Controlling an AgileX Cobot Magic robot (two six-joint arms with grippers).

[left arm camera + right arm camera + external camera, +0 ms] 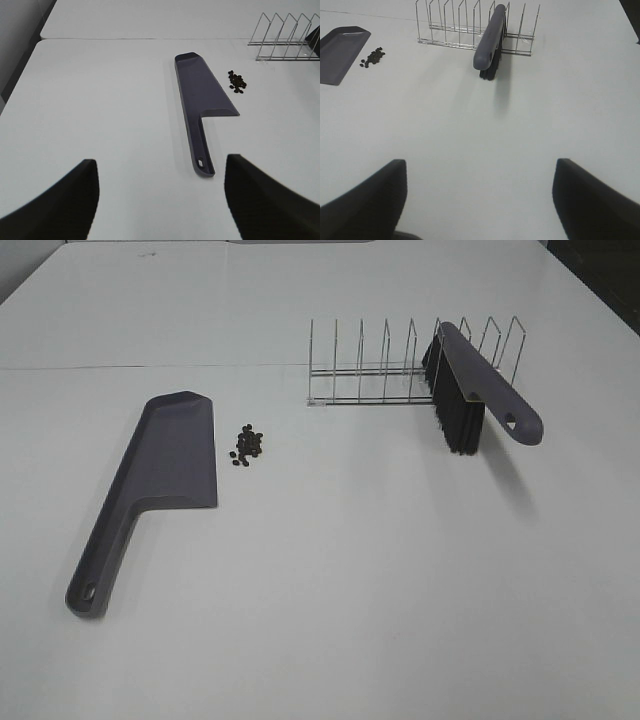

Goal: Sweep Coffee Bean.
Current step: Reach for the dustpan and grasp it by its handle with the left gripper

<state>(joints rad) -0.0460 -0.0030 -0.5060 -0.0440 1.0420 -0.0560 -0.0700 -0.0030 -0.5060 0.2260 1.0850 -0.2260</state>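
Note:
A small pile of dark coffee beans (248,445) lies on the white table just right of the grey dustpan (150,486), which lies flat with its handle toward the near edge. The left wrist view shows the beans (237,83) and dustpan (201,100) ahead of my left gripper (160,200), which is open and empty. A grey brush (478,388) with black bristles leans in the wire rack (400,365). My right gripper (480,200) is open and empty, well short of the brush (490,37). Neither gripper appears in the exterior high view.
The wire rack (470,25) stands at the back right of the table. A seam crosses the table (100,367) behind the dustpan. A dark edge (20,55) borders the table on the far left.

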